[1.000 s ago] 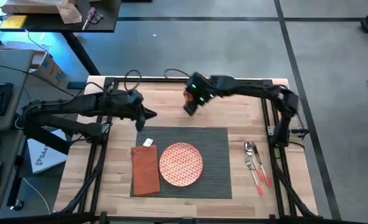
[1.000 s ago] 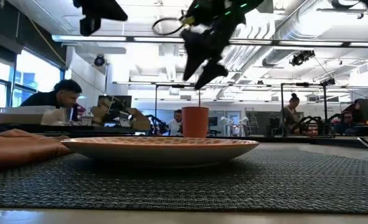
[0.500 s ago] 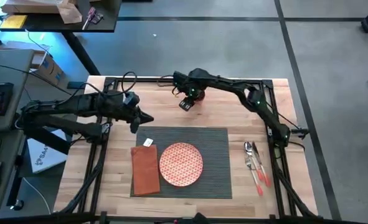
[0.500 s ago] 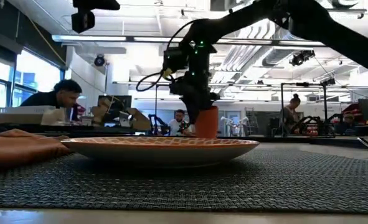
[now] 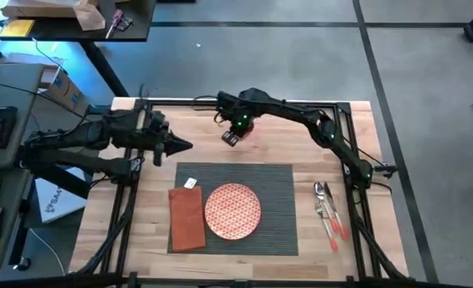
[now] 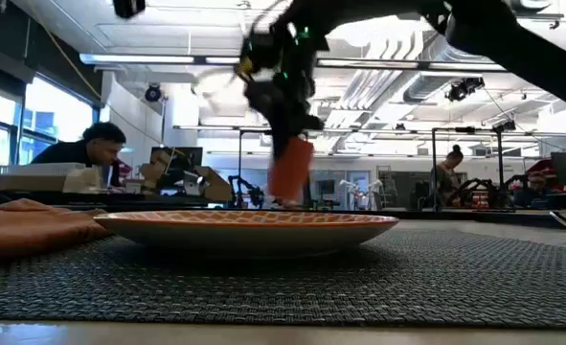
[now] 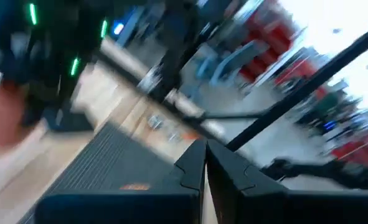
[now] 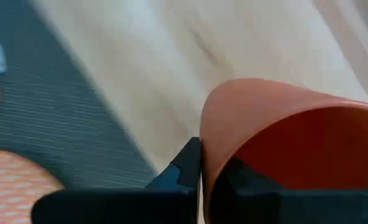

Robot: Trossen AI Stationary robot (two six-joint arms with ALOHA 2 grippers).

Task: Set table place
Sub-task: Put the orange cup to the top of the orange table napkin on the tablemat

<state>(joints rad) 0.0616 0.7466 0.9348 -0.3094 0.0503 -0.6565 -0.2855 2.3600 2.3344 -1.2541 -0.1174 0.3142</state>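
Your right pincer [image 5: 238, 130] pinches the orange cup's [image 6: 291, 169] rim, cup lifted, tilted, beyond the placemat [image 5: 280, 200]. Your left pincer [image 5: 182, 145] hovers shut, empty, over the worktop [image 5: 308, 144].

right hand [image 6: 284, 144] lifted cup [image 6: 290, 171], now tilted

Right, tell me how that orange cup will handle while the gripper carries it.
The orange cup looks thin-walled and empty, so it is probably light. The right gripper pinches only its rim, one finger inside and one outside, so it may swing or slip. In the low view it hangs tilted above the table, so it may tip when set down.
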